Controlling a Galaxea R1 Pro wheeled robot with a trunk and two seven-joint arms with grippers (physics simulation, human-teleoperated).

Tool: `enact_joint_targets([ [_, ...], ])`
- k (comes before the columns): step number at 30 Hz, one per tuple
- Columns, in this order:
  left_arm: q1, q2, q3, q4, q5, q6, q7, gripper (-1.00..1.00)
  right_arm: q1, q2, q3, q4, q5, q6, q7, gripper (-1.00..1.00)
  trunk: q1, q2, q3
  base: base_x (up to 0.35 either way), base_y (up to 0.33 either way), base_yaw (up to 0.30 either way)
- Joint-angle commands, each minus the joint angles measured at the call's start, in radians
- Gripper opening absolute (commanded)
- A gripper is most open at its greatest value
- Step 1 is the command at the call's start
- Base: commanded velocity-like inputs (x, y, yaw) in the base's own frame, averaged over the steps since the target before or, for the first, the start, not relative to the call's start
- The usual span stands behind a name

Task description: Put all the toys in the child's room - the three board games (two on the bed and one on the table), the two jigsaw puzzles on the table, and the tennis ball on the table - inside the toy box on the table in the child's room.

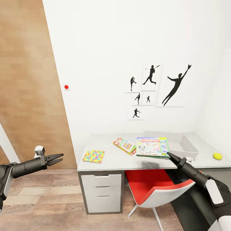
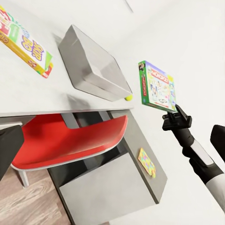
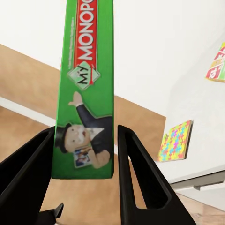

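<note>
My right gripper [image 1: 169, 156] is shut on the edge of a green board game [image 1: 152, 147] lettered MONOPOLY and holds it flat just above the table [image 1: 112, 162], left of the toy box [image 1: 187, 145]. The right wrist view shows the box edge [image 3: 86, 89] clamped between both fingers [image 3: 136, 173]. A second colourful board game [image 1: 125, 146] and a jigsaw puzzle [image 1: 93, 156] lie on the table. Near the right end rests the tennis ball [image 1: 217, 156]. My left gripper [image 1: 56, 158] hangs open and empty left of the table. The left wrist view shows the held game [image 2: 157, 86] beside the toy box [image 2: 93, 65].
A red chair [image 1: 154, 186] with a white shell is tucked under the table, right of the three white drawers [image 1: 102, 191]. A brown wardrobe door [image 1: 29, 83] stands at the left. Athlete silhouette pictures [image 1: 154, 89] hang on the white wall behind.
</note>
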Motion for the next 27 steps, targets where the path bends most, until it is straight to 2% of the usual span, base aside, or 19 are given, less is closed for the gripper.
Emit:
enact_joint_targets([
  [1,0.0,0.0,0.0,0.0,-0.001,0.011,-0.004,1.0,0.0,0.0,-0.001,0.001,-0.001,0.005,0.004,-1.0,0.0,-0.001,0.0,0.0,0.0,0.0],
  [8,0.0,-0.001,0.0,0.0,0.0,0.009,-0.003,1.0,0.0,0.0,-0.001,0.001,-0.001,0.004,0.007,-1.0,0.0,-0.001,0.0,0.039,0.0,-0.147],
  [19,0.0,0.0,0.0,-0.001,0.0,0.009,-0.002,1.0,0.003,0.0,-0.001,0.001,-0.002,0.004,0.008,-1.0,0.0,-0.001,0.0,0.255,0.0,-0.267],
  [27,0.0,-0.001,0.0,-0.001,0.0,0.009,-0.002,1.0,0.004,0.0,-0.001,0.001,-0.002,0.004,0.008,-1.0,0.0,-0.001,0.0,0.135,-0.024,-0.275],
])
